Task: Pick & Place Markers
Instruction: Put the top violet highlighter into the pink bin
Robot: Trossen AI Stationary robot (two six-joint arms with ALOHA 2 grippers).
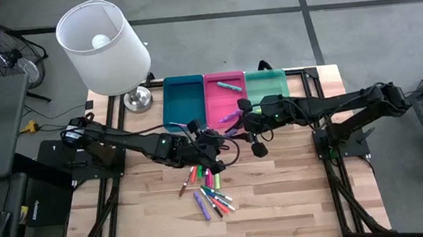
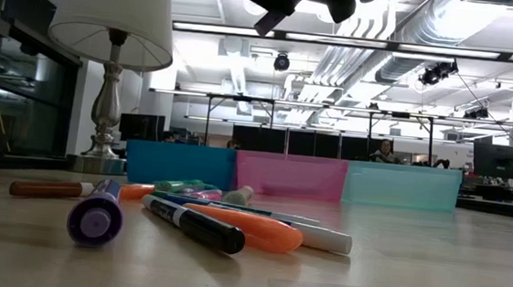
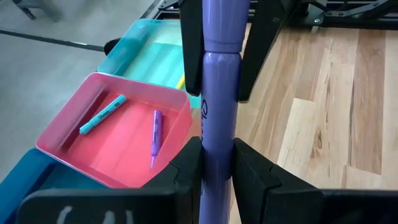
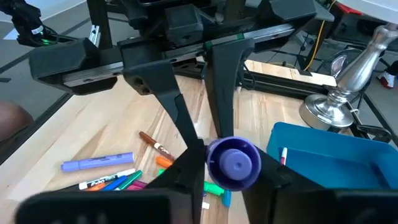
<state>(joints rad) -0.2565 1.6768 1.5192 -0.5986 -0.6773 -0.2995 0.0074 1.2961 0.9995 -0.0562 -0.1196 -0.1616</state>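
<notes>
Purple marker [image 3: 219, 93] sat clamped in both the left gripper [image 3: 217, 165] and right gripper [image 4: 231, 163] fingers mid-air beside the pink tray [image 3: 115, 134], apparently a handoff, other markers [image 1: 209, 195] still on the surface [image 1: 297, 196].

Pale wood table [image 1: 281, 197], planked with a smooth matt grain. Pink tray [image 3: 124, 143] looks like translucent plastic with a soft sheen; the purple marker [image 3: 219, 93] is glossy plastic. Polished metal lamp base [image 4: 339, 102] gleams.

Both arms stretched inward, left gripper [image 1: 212, 140] and right gripper [image 1: 240, 118] nearly meeting mid-air, jaws seemingly clamped.
</notes>
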